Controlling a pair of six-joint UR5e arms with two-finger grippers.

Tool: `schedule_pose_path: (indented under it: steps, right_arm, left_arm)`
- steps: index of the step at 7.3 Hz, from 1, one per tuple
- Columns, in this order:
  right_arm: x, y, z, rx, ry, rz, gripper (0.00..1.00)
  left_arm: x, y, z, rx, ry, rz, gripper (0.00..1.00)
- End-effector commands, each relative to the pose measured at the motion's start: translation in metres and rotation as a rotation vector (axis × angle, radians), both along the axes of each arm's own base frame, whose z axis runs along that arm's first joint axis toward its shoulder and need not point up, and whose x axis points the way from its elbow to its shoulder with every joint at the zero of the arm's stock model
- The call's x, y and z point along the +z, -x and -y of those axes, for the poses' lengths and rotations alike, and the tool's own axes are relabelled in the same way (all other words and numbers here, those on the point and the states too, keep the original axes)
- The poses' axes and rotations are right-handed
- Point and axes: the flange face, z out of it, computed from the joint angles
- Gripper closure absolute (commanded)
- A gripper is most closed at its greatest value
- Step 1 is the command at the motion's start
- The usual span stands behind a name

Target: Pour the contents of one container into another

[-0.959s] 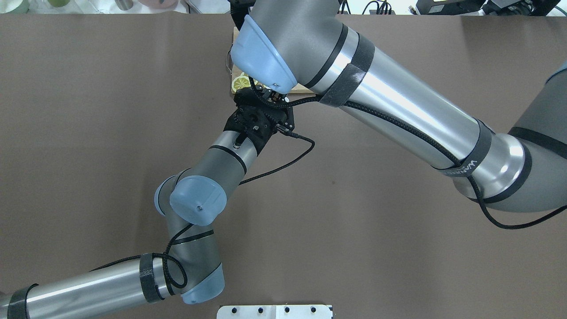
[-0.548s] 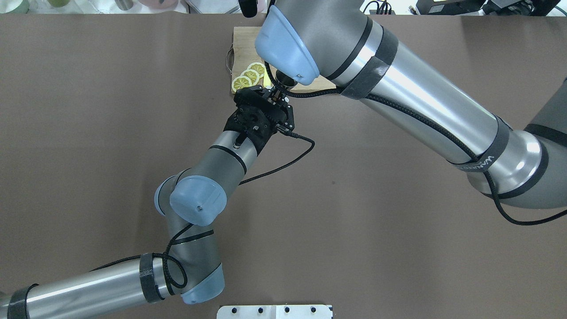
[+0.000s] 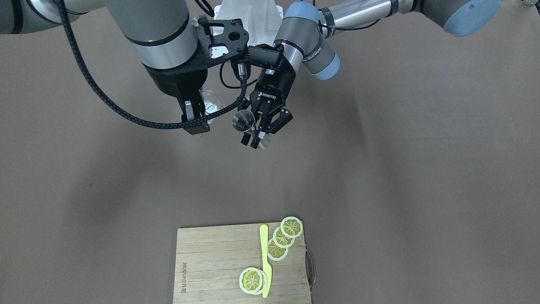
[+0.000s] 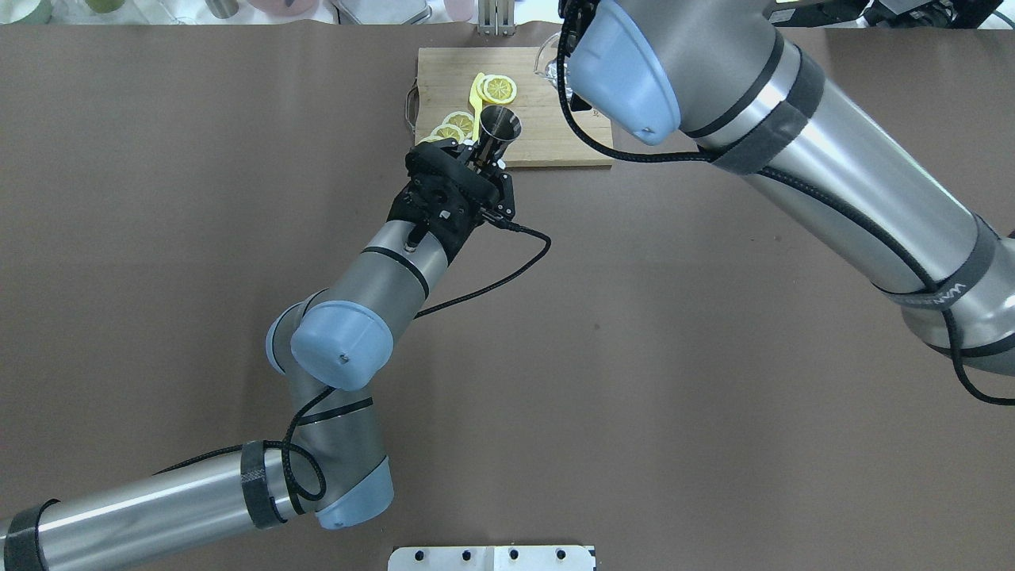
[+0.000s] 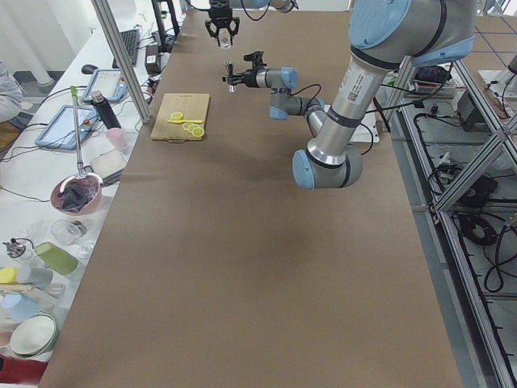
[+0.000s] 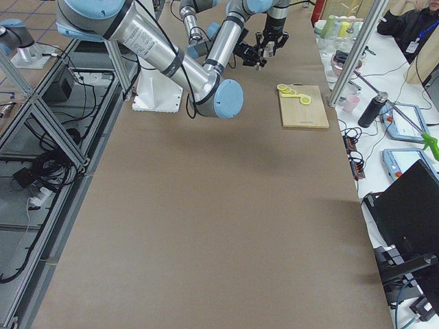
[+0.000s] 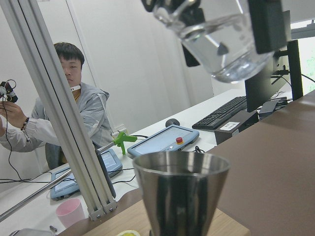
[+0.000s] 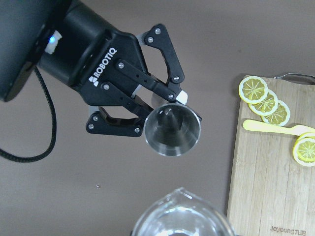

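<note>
Across the table from the robot, the left claw (image 3: pixel 256 136) is clenched on the waist of a metal cup (image 3: pixel 243 121), held in the air. Just beside it, the right claw (image 3: pixel 195 120) grasps a glass jug (image 3: pixel 212 104). Well apart from both claws lies a cutting board (image 3: pixel 211 253) with lemon slices (image 3: pixel 291 227).

From overhead, the metal cup (image 4: pixel 499 125) sticks out past the left claw's tips; the right claw is hidden by its own arm.

From the left wrist, the glass jug (image 7: pixel 221 44) hangs above and beyond the cup's mouth (image 7: pixel 181 169), apart from it.

From the right wrist, the cup's open mouth (image 8: pixel 172 130) sits just ahead of the jug's rim (image 8: pixel 179 196), with the board off to one side.
</note>
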Motion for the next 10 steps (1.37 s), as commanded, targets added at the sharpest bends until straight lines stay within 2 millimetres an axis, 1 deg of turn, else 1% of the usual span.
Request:
schedule_pose_path:
  steps: [1, 2, 3, 5, 6, 7, 8, 9, 10]
  right_arm:
    - [0.037, -0.029, -0.018, 0.008, -0.025, 0.086, 1.00]
    - [0.058, -0.042, -0.034, 0.040, -0.026, 0.132, 1.00]
    - [0.075, -0.052, -0.042, 0.041, -0.038, 0.167, 1.00]
    - [0.117, -0.073, -0.042, 0.053, -0.032, 0.250, 1.00]
    - [0.140, -0.078, -0.045, 0.075, -0.030, 0.287, 1.00]
    - [0.169, -0.083, -0.050, 0.084, -0.034, 0.316, 1.00]
    - [0.199, -0.093, -0.056, 0.086, -0.029, 0.346, 1.00]
    - [0.225, -0.110, -0.060, 0.092, -0.022, 0.374, 1.00]
    - [0.249, -0.124, -0.063, 0.094, -0.020, 0.389, 1.00]
  left_arm:
    - [0.059, 0.033, 0.004, 0.006, -0.036, -0.056, 1.00]
    - [0.094, 0.051, 0.006, 0.027, -0.039, -0.044, 1.00]
    - [0.126, 0.069, 0.007, 0.019, -0.037, -0.036, 1.00]
    - [0.201, 0.115, 0.010, 0.024, -0.020, 0.004, 1.00]
    - [0.238, 0.138, 0.001, 0.028, -0.019, 0.002, 1.00]
    - [0.274, 0.162, -0.011, 0.026, -0.021, -0.006, 1.00]
    - [0.285, 0.170, -0.009, 0.026, -0.016, 0.004, 1.00]
    - [0.290, 0.173, -0.004, 0.021, -0.008, 0.012, 1.00]
    - [0.311, 0.179, -0.006, 0.026, 0.027, -0.047, 1.00]
